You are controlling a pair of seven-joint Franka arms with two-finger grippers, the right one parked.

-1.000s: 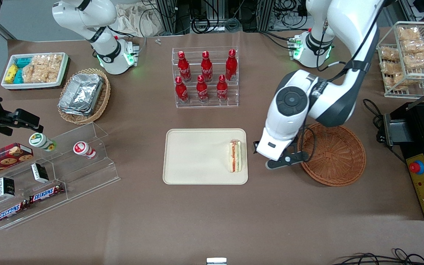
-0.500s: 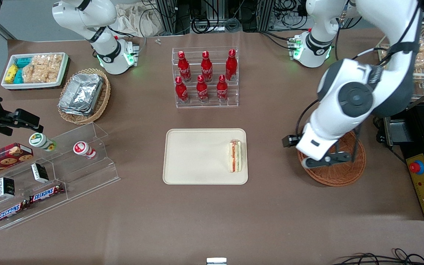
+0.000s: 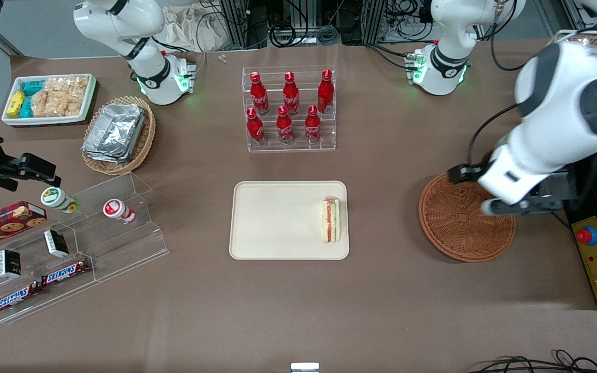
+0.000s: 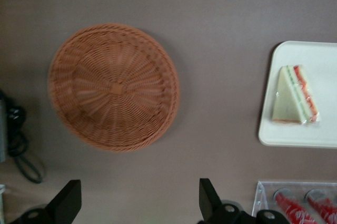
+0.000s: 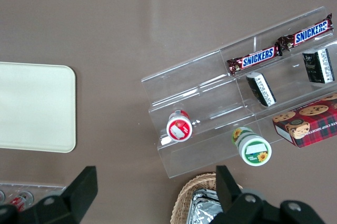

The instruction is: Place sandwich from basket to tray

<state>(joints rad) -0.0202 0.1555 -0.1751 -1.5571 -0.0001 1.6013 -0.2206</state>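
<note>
We see the triangular layered sandwich lying on the cream rectangular plastic tray; the round reddish-brown wicker basket sits beside it, with the tool above its rim.

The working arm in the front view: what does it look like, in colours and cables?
The left arm has glossy white shells with dark grey joint caps. A black cable runs along it. Its gripper, above the basket edge, is dark, with black jaws spread open.

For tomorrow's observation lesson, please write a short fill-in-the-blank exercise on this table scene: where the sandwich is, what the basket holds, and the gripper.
1. The sandwich lies on the ____.
2. The round wicker basket holds ____.
3. The gripper hangs above the table with its fingers ____.

Missing words: tray; nothing; open
</note>
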